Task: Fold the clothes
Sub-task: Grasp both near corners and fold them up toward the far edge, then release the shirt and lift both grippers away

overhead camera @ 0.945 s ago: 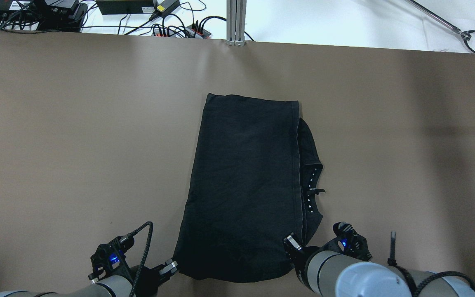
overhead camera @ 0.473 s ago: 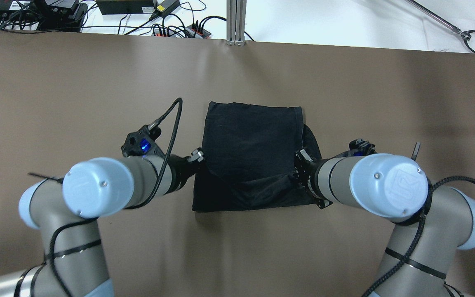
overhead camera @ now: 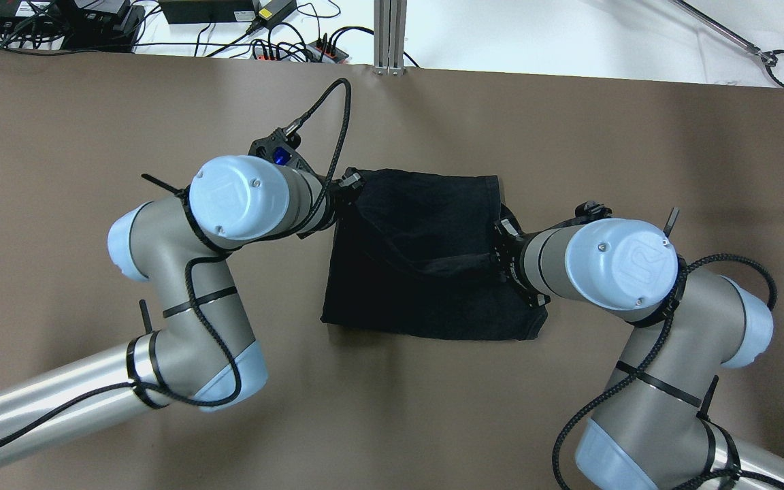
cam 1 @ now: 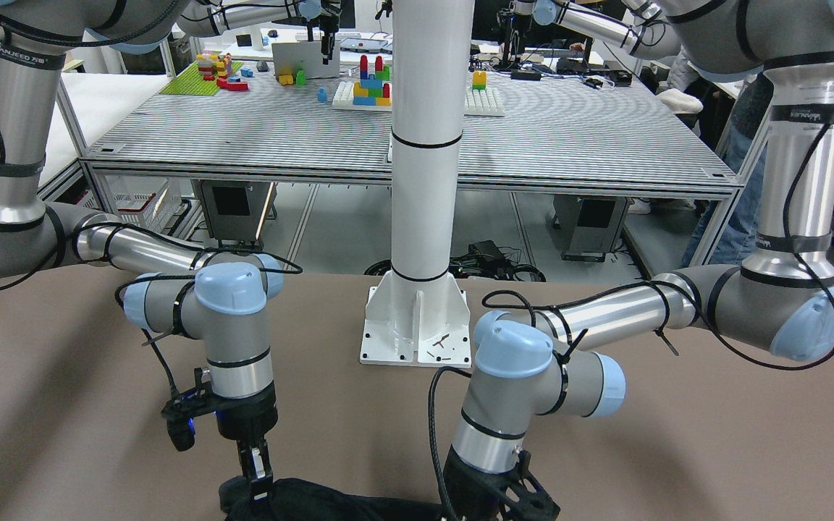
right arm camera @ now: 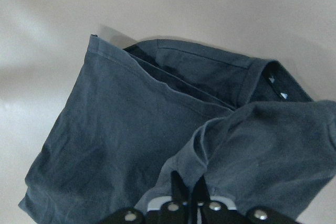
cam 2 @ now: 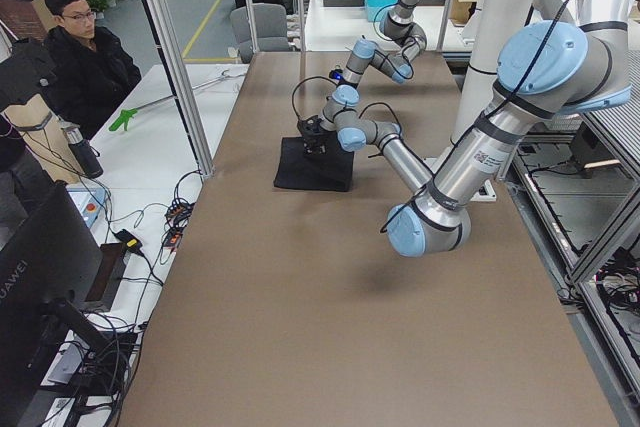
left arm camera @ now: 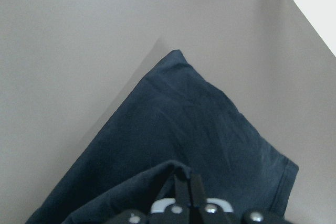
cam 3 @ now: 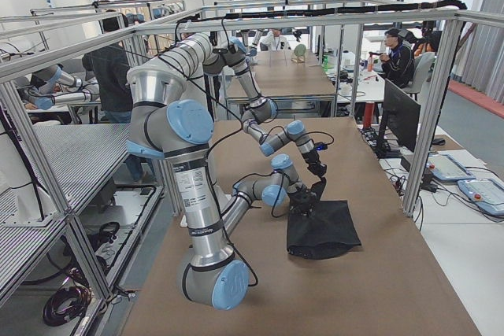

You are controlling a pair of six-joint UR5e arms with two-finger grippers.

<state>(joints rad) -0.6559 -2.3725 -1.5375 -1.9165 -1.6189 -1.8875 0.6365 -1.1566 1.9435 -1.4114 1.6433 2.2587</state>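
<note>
**clothes (overhead camera: 426, 299) pinched at both sides, mid-worktop (overhead camera: 92, 122)**

left claw (left arm camera: 182, 179): tips pressed together, nipping a raised fold of black fabric. Beneath it, per wrist cam, a flat layer with one corner pointing away and a hemmed edge at lower right.

right claw (right arm camera: 188, 184): tips likewise closed tight on a bunched fold, with cloth draped off to one side. Below that, flat stacked layers w/ stitched hems.

Overhead: left claw at garment's far-left corner, right claw at its right edge approx halfway along. Lifted cloth sagging between the two as a slanted ridge. Rest of garment flat on the brown worktop, near edge straight, roughly central between both wrists. Front cam: only a dark strip at bottom of frame, apart from the white pillar (cam 1: 424, 145) and its base plate.

Writing & labels:
- small white dots (right arm camera: 283, 95) inside a hemmed opening of the garment; any print too small to read.
- "UR" logo (overhead camera: 639, 262) on pale-blue joint cap of right arm.
- band label (cam 1: 22, 51) on an upright arm section, approx "HANJEED", rest unclear.
- "HUAWEI" on back of monitor (cam 2: 30, 277), side cam.

Containers:
- white basket (cam 1: 138, 206) under the slatted rear table; contents not visible.
- on that table, green baseplate (cam 1: 189, 78) and white baseplate (cam 1: 359, 98), each w/ coloured bricks stacked on top.

Far edge of worktop: power strips and cables (overhead camera: 283, 47).
</note>
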